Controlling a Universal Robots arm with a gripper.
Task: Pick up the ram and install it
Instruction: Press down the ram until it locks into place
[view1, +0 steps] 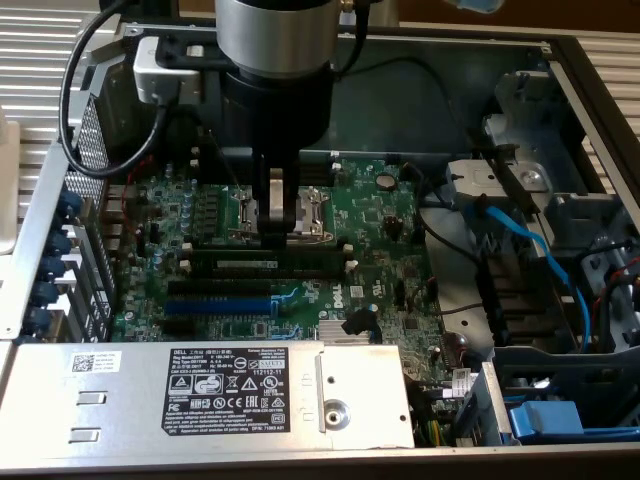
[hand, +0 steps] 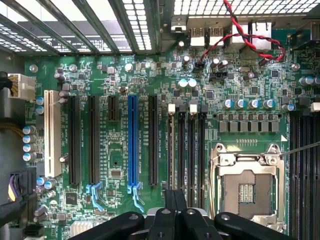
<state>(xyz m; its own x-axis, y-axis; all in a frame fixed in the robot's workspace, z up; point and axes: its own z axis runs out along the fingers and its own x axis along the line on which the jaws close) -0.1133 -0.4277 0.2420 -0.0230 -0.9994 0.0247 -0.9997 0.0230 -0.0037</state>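
Even, fairly bright light falls from above into the open computer case (view1: 560, 60). My arm (view1: 275, 60) throws a soft shadow over the motherboard (view1: 380, 225) beneath it. Pale glare washes out the ribbed surface (view1: 30, 60) at the exterior view's left. From my wrist, daylight burns white through the vent grille (hand: 100, 25). My hand (hand: 175, 220) sits close to the lens as a dark, slightly soft shape, while the board reads crisply.

A ribbed pale metal surface (view1: 30, 60) lies around the open computer case (view1: 560, 45).
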